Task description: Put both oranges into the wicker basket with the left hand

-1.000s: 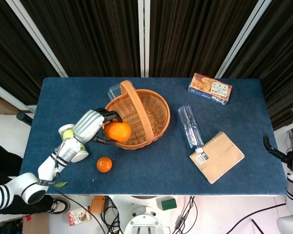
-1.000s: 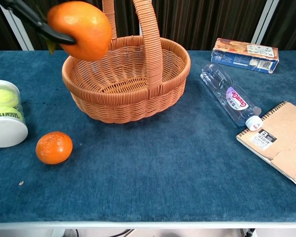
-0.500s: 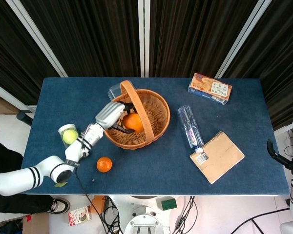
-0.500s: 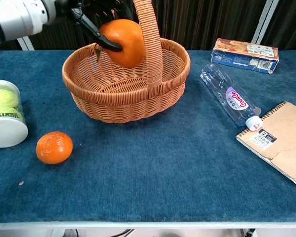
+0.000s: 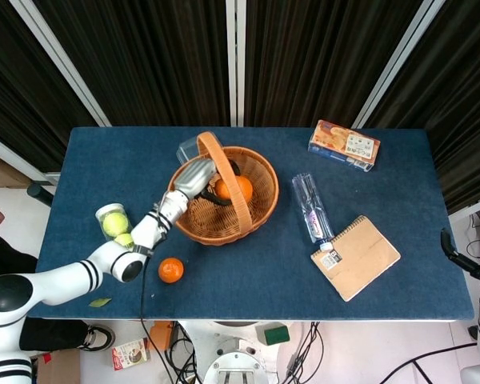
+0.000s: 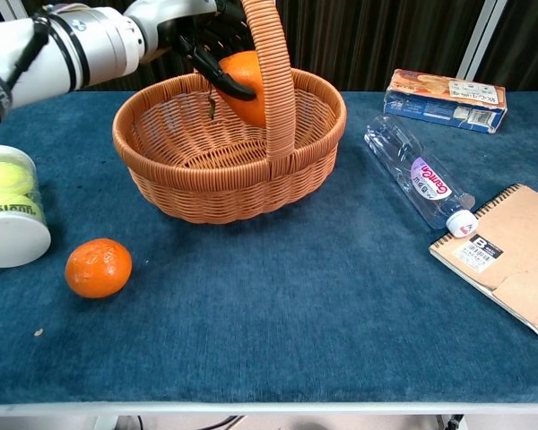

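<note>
My left hand reaches over the wicker basket and holds an orange above the basket's inside, close behind its upright handle. A second, smaller orange lies on the blue table in front of the basket, to its left. Only part of my right hand shows, at the right edge of the head view beyond the table, and its fingers are not plain to see.
A clear tube of tennis balls lies left of the basket. A water bottle, a brown notebook and a snack box lie to the right. A clear container sits behind the basket.
My left hand has carried the orange from outside the basket's left rim rightward and farther in, over the basket, up to the handle. The other orange has not moved.
</note>
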You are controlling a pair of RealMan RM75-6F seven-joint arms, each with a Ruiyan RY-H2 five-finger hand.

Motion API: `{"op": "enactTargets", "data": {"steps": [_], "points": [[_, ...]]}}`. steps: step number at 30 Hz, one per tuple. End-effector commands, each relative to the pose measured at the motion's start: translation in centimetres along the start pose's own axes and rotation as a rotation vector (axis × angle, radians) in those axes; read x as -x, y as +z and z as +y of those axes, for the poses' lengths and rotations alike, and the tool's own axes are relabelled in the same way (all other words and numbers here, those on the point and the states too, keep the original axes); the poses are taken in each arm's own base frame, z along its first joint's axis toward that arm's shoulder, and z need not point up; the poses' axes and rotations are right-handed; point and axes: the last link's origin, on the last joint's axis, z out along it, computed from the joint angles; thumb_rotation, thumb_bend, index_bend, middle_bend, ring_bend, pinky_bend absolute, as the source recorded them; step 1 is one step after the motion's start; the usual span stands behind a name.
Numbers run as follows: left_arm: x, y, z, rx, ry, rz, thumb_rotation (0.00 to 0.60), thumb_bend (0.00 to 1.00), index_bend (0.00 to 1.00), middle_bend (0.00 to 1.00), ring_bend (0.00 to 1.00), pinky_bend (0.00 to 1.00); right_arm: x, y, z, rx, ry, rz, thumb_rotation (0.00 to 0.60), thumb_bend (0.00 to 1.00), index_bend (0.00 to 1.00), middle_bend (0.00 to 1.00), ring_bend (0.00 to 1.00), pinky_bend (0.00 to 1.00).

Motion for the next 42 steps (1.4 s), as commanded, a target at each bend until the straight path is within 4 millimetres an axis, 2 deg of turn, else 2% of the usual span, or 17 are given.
{"op": "enactTargets", "data": {"steps": [1, 7, 19, 23, 25, 28, 30, 36, 39, 42], "points": [[0.9, 1.0, -0.3, -0.024, -0.013, -0.014, 0.600, 0.18, 0.41, 0.49, 0.45, 0.37, 0.0, 0.0, 0.1, 0.003, -0.001, -0.002, 0.600, 0.38, 0.00, 0.00, 0.00, 0.00], [2.0, 1.9, -1.2, -0.056, 0.007, -0.020, 0.600, 0.18, 0.41, 0.49, 0.44, 0.37, 0.4, -0.3, 0.2, 0.019, 0.000, -0.020, 0.600, 0.38, 0.00, 0.00, 0.00, 0.00], [4.6, 2.9, -1.5, -0.059, 0.091, -0.062, 0.600, 0.18, 0.42, 0.48, 0.43, 0.37, 0.5, -0.8, 0.8, 0.046, -0.004, -0.028, 0.600, 0.38, 0.00, 0.00, 0.00, 0.00], [5.4, 2.9, -1.6, -0.058, 0.104, -0.077, 0.600, 0.17, 0.40, 0.44, 0.38, 0.37, 0.6, -1.1, 1.0, 0.060, -0.007, -0.039, 0.600, 0.38, 0.00, 0.00, 0.00, 0.00], [5.5, 2.9, -1.5, -0.052, 0.106, -0.081, 0.600, 0.17, 0.34, 0.37, 0.31, 0.36, 0.7, -1.2, 1.1, 0.062, -0.010, -0.045, 0.600, 0.38, 0.00, 0.00, 0.00, 0.00], [5.1, 2.6, -1.4, -0.038, 0.103, -0.072, 0.600, 0.14, 0.23, 0.23, 0.19, 0.33, 0.7, -1.2, 1.1, 0.060, -0.007, -0.042, 0.600, 0.37, 0.00, 0.00, 0.00, 0.00], [4.7, 2.3, -1.4, -0.028, 0.109, -0.073, 0.600, 0.13, 0.20, 0.19, 0.16, 0.32, 0.7, -1.2, 1.0, 0.059, -0.006, -0.043, 0.600, 0.37, 0.00, 0.00, 0.00, 0.00], [2.9, 0.6, -1.0, 0.008, 0.094, -0.059, 0.600, 0.12, 0.19, 0.18, 0.12, 0.30, 0.8, -1.2, 0.5, 0.044, -0.004, -0.048, 0.600, 0.37, 0.00, 0.00, 0.00, 0.00], [1.2, -1.4, -0.9, 0.042, 0.166, -0.033, 0.600, 0.12, 0.20, 0.18, 0.12, 0.30, 0.6, -1.2, 0.2, 0.031, -0.003, -0.036, 0.600, 0.37, 0.00, 0.00, 0.00, 0.00], [-1.1, -4.4, -1.5, 0.045, 0.247, 0.001, 0.600, 0.12, 0.22, 0.19, 0.13, 0.30, 0.2, -1.2, 0.0, 0.020, -0.006, -0.025, 0.600, 0.37, 0.00, 0.00, 0.00, 0.00]]}}
